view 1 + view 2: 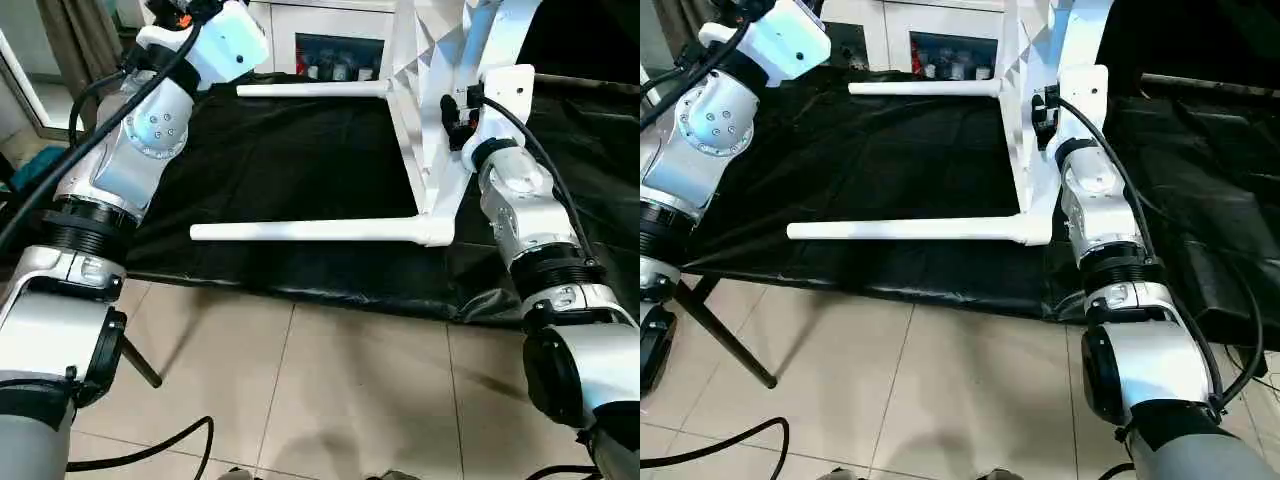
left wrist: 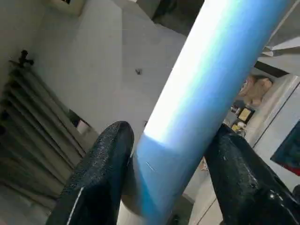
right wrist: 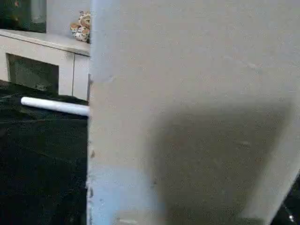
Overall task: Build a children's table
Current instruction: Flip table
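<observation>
I am keeping the tabletop [image 1: 425,120] standing on its edge on the black cloth [image 1: 300,170], so two of its fitted legs stick out level toward my left: the near leg [image 1: 310,231] along the front of the cloth, the far leg [image 1: 312,89] further back. Tipped like this, the table is partway through being turned over. My right gripper [image 1: 455,112] is pressed against the top's upper part, steadying it; whether its fingers are clamped I cannot tell. My left gripper [image 2: 171,154] is raised high on my left, and in its wrist view I am seeing a third leg [image 2: 206,93] lying between the two black fingers [image 2: 101,173], which sit close on either side, apparently pinching it. I judge I am holding this fitted leg to turn the table over onto its legs.
</observation>
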